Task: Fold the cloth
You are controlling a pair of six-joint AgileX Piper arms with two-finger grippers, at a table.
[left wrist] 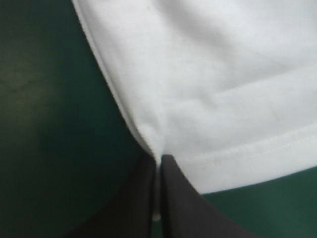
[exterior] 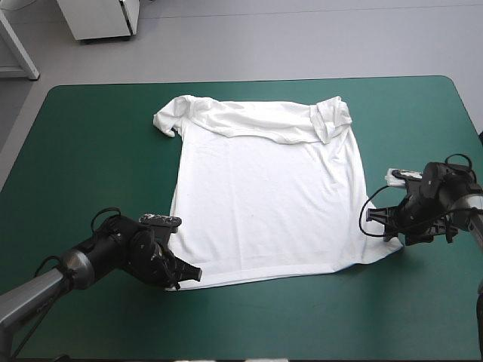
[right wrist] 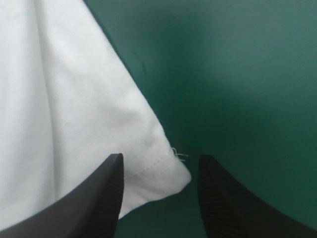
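Left wrist view: left claw [left wrist: 159, 158] pinches T-shirt [left wrist: 213, 84] hem corner; right wrist view: right claw [right wrist: 161, 157] spread, other corner between its jaws (judged limp, light; take by corners).

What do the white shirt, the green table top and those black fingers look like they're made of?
T-shirt: soft, thin knit fabric, probably cotton. It looks matte and creased, with a stitched hem.
Teal-green cover: smooth sheet with a faint sheen, perhaps vinyl or rubber.
Right gripper: its black fingers look matte and finely ribbed, likely rubber or plastic.
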